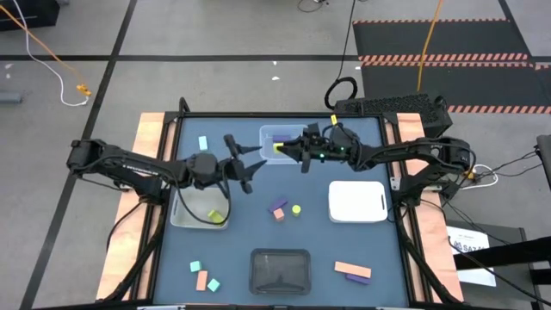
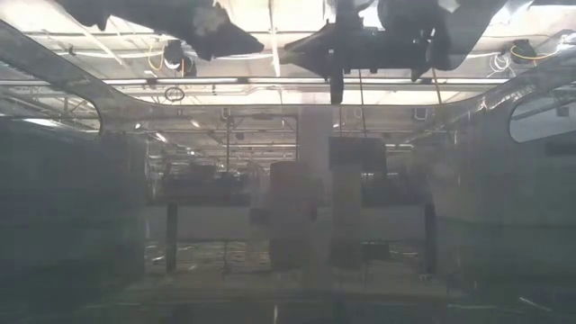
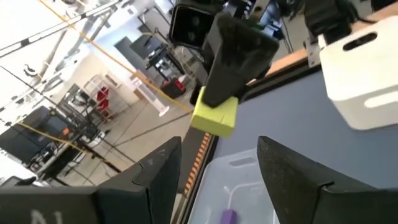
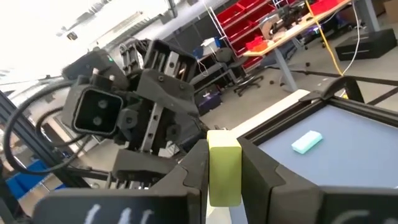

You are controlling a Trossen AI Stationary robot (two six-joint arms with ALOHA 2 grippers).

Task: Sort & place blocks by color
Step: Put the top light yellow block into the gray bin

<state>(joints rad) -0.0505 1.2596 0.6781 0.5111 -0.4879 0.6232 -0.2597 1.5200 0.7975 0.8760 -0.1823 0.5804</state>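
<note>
A: Above the clear tray [image 1: 269, 135], the right gripper [image 1: 290, 149] pinches a yellow-green block [image 4: 224, 165]; the left gripper [image 1: 244, 166] waits, jaws spread.
B: Pass the block to the left gripper

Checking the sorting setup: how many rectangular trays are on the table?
4, by the high view: clear plastic tray top centre, translucent plastic tray left, white tray right, black tray bottom centre. None looks hidden.
</note>
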